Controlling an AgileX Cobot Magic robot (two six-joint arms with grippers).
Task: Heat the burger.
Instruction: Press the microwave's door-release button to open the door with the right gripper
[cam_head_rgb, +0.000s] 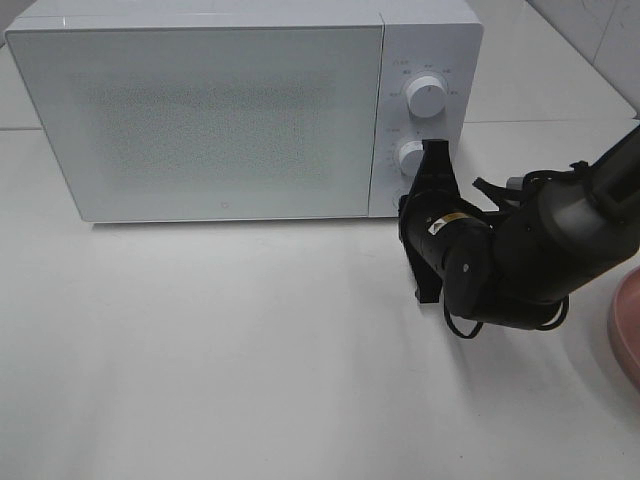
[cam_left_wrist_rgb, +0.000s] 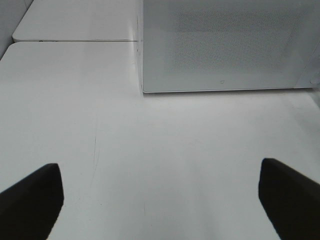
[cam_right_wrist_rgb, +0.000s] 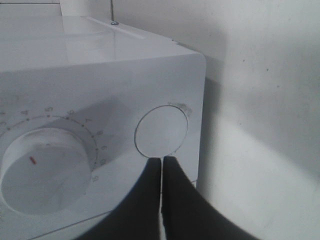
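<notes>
Pressing judged in hand: right jaws are shut into one blunt tip, round button (cam_right_wrist_rgb: 161, 131) of microwave (cam_head_rgb: 200, 110) just ahead; left jaws are held wide, empty.

The white box-shaped microwave oven (cam_head_rgb: 430, 30) at the worktop's (cam_head_rgb: 250, 350) back edge has its speckled frosted door (cam_head_rgb: 205, 120) closed, hiding the inside. The right gripper's (cam_right_wrist_rgb: 162, 160) pressed-together black tips cover the round white button's (cam_right_wrist_rgb: 161, 131) lower rim. Print around the white dials (cam_head_rgb: 427, 97) is too small to read. The pink round plate (cam_head_rgb: 628, 335) at the worktop's right edge and the left gripper's (cam_left_wrist_rgb: 160, 205) black fingers (cam_left_wrist_rgb: 32, 200) are cut off by picture edges
</notes>
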